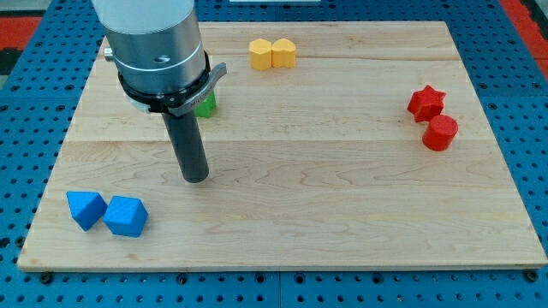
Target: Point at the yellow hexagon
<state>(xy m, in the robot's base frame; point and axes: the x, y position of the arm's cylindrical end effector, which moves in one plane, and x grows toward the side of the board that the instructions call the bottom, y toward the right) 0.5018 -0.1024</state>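
Two yellow blocks touch side by side near the view's top centre of the wooden board [342,197]. The left, more orange one [261,54] looks like the yellow hexagon. The right, paler one [283,53] has a notched top; its shape is unclear. My tip [196,178] rests on the board at the view's left-centre, well below and to the left of the yellow blocks, touching no block.
A green block [206,105] is mostly hidden behind the arm's body. Two blue blocks [86,210] [127,216] sit at the bottom left. A red star [425,103] and a red rounded block [441,133] sit at the right.
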